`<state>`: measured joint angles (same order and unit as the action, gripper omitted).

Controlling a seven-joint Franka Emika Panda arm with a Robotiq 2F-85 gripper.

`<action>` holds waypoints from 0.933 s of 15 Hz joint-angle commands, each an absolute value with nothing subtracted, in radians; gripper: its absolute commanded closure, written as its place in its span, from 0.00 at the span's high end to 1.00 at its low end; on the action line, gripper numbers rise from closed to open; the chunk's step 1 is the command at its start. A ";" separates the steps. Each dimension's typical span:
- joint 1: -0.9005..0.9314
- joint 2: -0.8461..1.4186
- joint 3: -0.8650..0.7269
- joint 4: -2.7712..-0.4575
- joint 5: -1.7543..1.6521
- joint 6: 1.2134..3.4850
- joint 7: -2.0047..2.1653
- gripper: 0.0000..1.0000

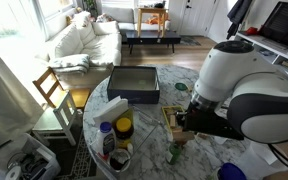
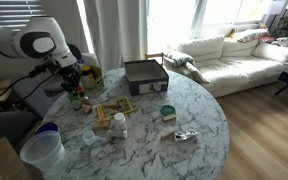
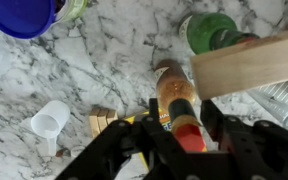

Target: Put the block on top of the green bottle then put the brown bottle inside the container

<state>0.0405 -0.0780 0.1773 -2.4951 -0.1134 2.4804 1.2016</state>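
— As far as I can see from where we stand, how much of the job is done?

— About half, I'd say. In the wrist view, the pale wooden block (image 3: 254,62) lies across the top of the slim translucent green bottle (image 3: 206,30), so the first part looks finished.

— And the second part?

— Under way. The tool (image 3: 181,120) has its two black fingers (image 3: 214,118) on either side of the small dark brown bottle (image 3: 172,92), part open around the neck, not yet gripping it.

— Is it off the white marble counter (image 3: 114,60)?

— No, it isn't held yet, though from that angle its own body hides its base. It is just beside the green bottle, nowhere near its goal.

— Where does it have to go?

— Into the dark, shallow rectangular container (image 1: 134,97) (image 2: 144,86), which sits well apart from the bottles, across the round top in both exterior views. Nothing brown shows inside it.

— So what's left?

— Grip, lift, carry across, lower in, let go. My worry is the block. It is close by the tool, and a nudge on the way up could knock it off.
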 commanded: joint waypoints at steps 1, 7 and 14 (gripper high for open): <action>0.051 -0.082 0.163 -2.512 -0.134 2.507 1.237 0.81; 0.044 -0.068 0.155 -2.514 -0.177 2.538 1.287 0.69; 0.047 -0.064 0.143 -2.510 -0.185 2.545 1.300 0.09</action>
